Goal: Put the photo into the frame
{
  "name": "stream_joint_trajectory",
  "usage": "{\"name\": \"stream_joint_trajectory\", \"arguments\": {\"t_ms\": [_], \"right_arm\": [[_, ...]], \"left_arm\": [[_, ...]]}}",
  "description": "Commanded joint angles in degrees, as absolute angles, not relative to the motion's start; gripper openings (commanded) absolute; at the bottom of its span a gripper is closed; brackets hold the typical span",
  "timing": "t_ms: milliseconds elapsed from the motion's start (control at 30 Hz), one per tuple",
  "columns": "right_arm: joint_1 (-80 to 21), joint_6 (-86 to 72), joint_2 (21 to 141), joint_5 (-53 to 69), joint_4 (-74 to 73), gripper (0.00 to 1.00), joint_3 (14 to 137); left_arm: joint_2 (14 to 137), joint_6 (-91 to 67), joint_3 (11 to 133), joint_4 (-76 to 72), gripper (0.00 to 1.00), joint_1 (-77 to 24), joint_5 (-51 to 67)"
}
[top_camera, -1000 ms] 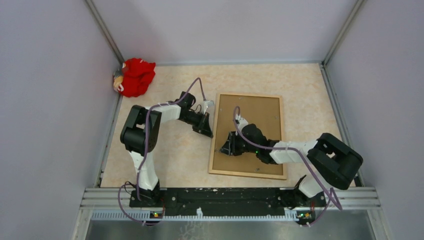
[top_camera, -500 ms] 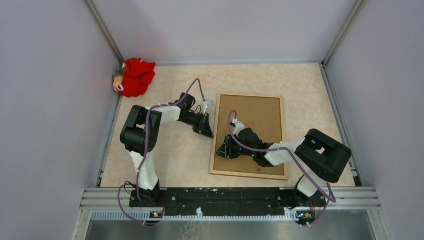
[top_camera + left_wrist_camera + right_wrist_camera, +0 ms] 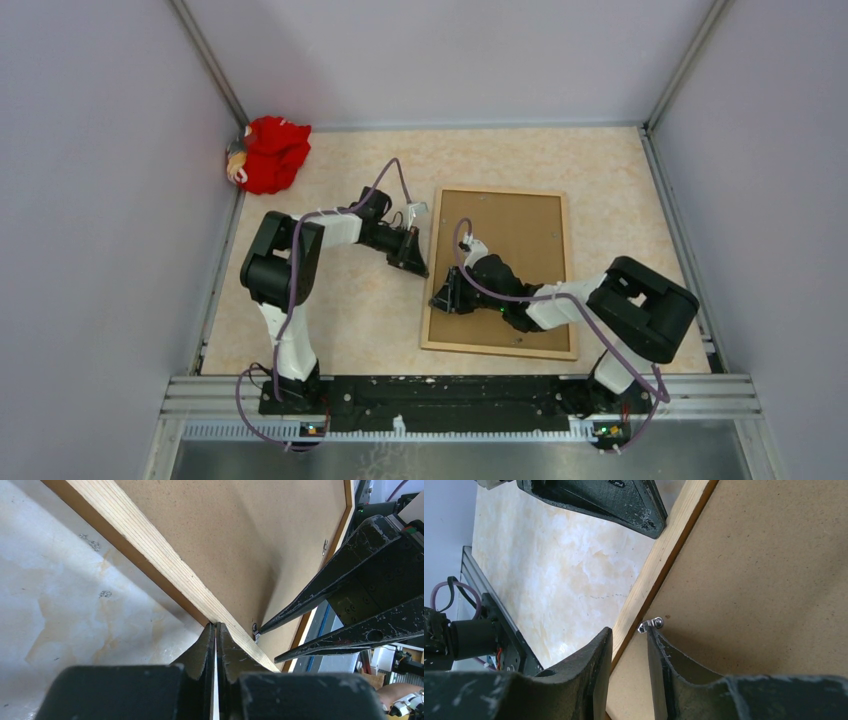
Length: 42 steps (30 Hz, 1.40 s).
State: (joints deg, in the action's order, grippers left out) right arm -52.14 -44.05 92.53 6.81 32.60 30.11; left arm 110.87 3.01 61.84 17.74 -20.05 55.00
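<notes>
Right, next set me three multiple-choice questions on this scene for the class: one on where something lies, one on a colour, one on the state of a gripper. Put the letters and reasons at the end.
1. Where does the red bundle lie?
A) in the far left corner of the table
B) at the near edge
C) in the far right corner

2. What colour is the board that fills the frame?
A) white
B) brown
C) blue

3. How do the fingers of the left gripper stand?
A) wide apart
B) out of view
C) shut together

Answers:
1 A: in the top view the bundle sits where the left and back walls meet.
2 B: the board inside the wooden moulding is plain brown.
3 C: the left wrist view shows both fingers pressed together, their tips at the frame's edge.
</notes>
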Motion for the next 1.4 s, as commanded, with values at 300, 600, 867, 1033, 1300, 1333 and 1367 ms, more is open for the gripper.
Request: {"name": "stream_joint_trajectory", "arguments": {"t_ms": [300, 600, 867, 1033, 1300, 1333, 1367], "right_arm": [[-53.3, -44.6, 96.0, 7.5, 36.9, 0.32, 30.3], [-47.7, -39.2, 85.7, 6.8, 25.3, 0.38, 36.0], [-29.5, -33.5, 88.6, 18.5, 17.3, 0.53, 47.7], [-25.3, -33.2, 101.0, 24.5, 15.4, 0.54, 57.6], [-25.2, -35.1, 111.7, 27.0, 18.6, 0.53, 63.1], [-25.2, -35.2, 112.2, 27.1, 18.8, 0.52, 63.3], [-25.2, -35.3, 112.7, 27.1, 19.0, 0.52, 63.4]], "left_arm": [[110.5, 4.1, 60.1, 17.5, 0.05, -21.7, 51.8], [110.3, 4.5, 63.5, 19.9, 0.05, -21.0, 52.1], [114.4, 1.5, 76.0, 21.3, 0.36, -18.2, 53.9], [119.3, -1.5, 82.7, 20.7, 0.42, -18.2, 53.9], [121.7, -1.3, 82.5, 19.5, 0.38, -18.0, 51.4], [121.9, -1.4, 82.3, 19.2, 0.37, -18.0, 51.5], [122.2, -1.4, 82.2, 19.1, 0.36, -18.0, 51.6]]}}
